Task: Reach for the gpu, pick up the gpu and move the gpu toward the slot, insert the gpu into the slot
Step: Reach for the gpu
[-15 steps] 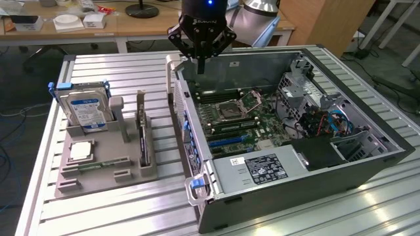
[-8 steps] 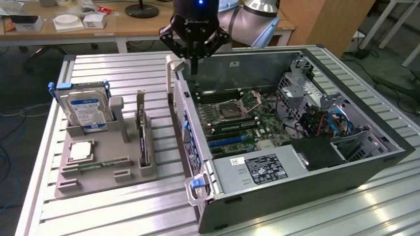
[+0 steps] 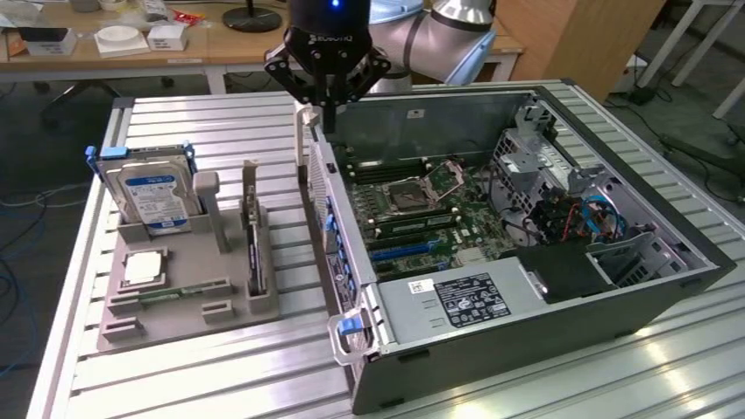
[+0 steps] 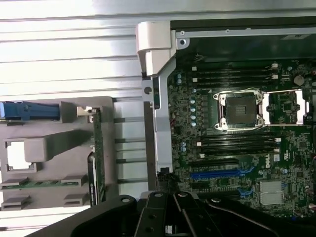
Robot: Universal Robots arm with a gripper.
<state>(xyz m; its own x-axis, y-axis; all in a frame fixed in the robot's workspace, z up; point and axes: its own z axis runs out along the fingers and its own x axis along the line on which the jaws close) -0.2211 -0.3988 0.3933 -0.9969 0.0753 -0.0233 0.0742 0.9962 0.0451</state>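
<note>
Jaws closed, or very nearly, with nothing between them. They hang point-down above the case [image 3: 524,323], over its side wall [image 3: 317,175] and clear of it.

Progress: gpu [image 3: 250,237] is untouched and stands on edge in a groove of the grey holder [image 3: 187,305], bracket end up, well apart from the jaws. In the wrist view it reads as a thin dark strip [image 4: 96,158] along the holder's edge. Judgement: no step is complete. Pick, carry and insert all remain, and the reach is at most partly done.

Slot [image 4: 215,162]: I take it to be the long black connector beside the blue one on the motherboard [image 3: 448,218]. It is bare, no card seated. Which of these parallel connectors is meant, I cannot tell for certain.

Edges and room:
- Above the gpu: open, nothing overhangs it.
- Its sides: tight. A holder post and the hard drive [image 3: 146,192] stand on the exterior view's left; the case wall rises just beside the holder on the right.
- Case: lid off, interior open from above.
- Around the slot: memory rows and the socket [image 3: 425,188] lie on one side, the power supply [image 3: 460,301] on the other. The supply stands higher than the board.
- Desk [image 3: 174,122]: ribbed, bare beyond the holder.
</note>
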